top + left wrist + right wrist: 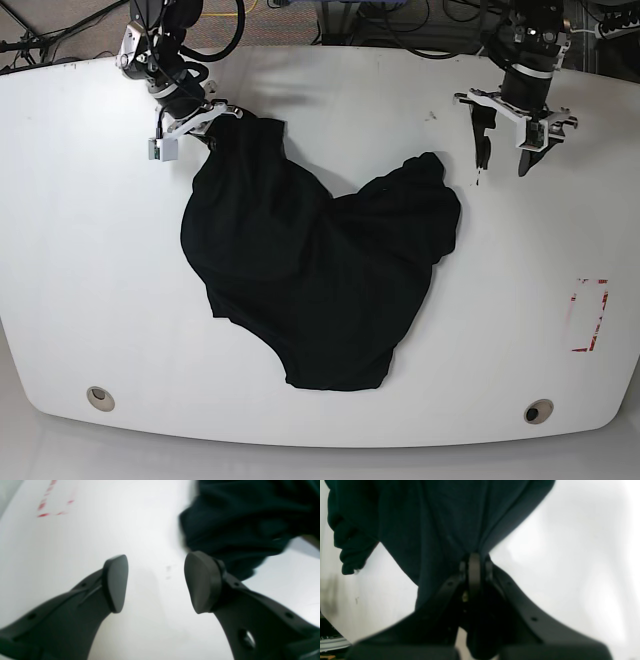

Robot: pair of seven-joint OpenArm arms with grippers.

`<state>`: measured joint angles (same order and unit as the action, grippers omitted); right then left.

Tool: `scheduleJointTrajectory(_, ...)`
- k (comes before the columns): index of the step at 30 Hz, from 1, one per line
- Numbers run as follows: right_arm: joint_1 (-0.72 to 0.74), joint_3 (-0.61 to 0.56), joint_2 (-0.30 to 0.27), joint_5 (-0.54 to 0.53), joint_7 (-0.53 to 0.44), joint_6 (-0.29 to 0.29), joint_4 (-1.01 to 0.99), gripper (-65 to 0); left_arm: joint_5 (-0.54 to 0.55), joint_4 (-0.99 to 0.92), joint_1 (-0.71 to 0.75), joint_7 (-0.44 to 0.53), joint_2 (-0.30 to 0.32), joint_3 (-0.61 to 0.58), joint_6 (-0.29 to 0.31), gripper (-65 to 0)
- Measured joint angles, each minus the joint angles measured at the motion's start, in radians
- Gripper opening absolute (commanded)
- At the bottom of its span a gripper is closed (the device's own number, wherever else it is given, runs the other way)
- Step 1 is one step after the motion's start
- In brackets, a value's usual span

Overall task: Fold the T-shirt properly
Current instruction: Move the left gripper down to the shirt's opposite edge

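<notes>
the right fingers (474, 566) pinch a corner of the crumpled t-shirt (320, 275) on the white worktop (80, 250); the left fingers (156, 582) hang spread apart, holding nothing.

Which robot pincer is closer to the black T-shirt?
The right pincer: it is shut on an edge of the T-shirt. The left pincer is open over bare table, just beside the shirt, not touching it.

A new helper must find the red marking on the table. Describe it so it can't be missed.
Start with the white table under the rumpled black T-shirt. Follow the base view's right edge past the shirt to the red marking. It is a dashed red outline, the only coloured mark on the white top, lying apart from the cloth.
</notes>
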<state>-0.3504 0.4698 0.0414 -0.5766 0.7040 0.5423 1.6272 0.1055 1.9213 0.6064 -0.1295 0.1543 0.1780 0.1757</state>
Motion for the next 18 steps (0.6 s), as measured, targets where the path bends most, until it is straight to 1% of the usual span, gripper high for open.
scheduleJointTrajectory(4, 0.0, 0.0, 0.001, 0.001, 0.0, 0.0, 0.0, -65.0, 0.017, -0.003, -0.036, -0.098, 0.006, -0.039, 0.008, -25.4)
scheduleJointTrajectory(7, 0.0, 0.0, 0.003, 0.002, 0.007, 0.0, 0.003, -65.0, 0.043, -0.001, -0.061, -0.129, 0.008, -0.048, 0.006, -25.1)
scheduleJointTrajectory(10, -0.001, -0.002, 0.003, 0.005, 0.018, 0.0, 0.017, -65.0, 0.068, 0.001, -0.091, -0.177, 0.013, -0.045, -0.015, -25.1)
scheduleJointTrajectory(12, -0.009, -0.01, 0.002, 0.028, 0.039, -0.003, 0.045, -65.0, 0.1, 0.001, -0.116, -0.215, 0.015, -0.039, -0.026, -25.0)
scheduleJointTrajectory(18, -0.033, -0.018, 0.0, 0.026, 0.041, -0.003, 0.093, -65.0, 0.138, 0.0, -0.19, -0.235, 0.024, -0.026, -0.045, -24.4)
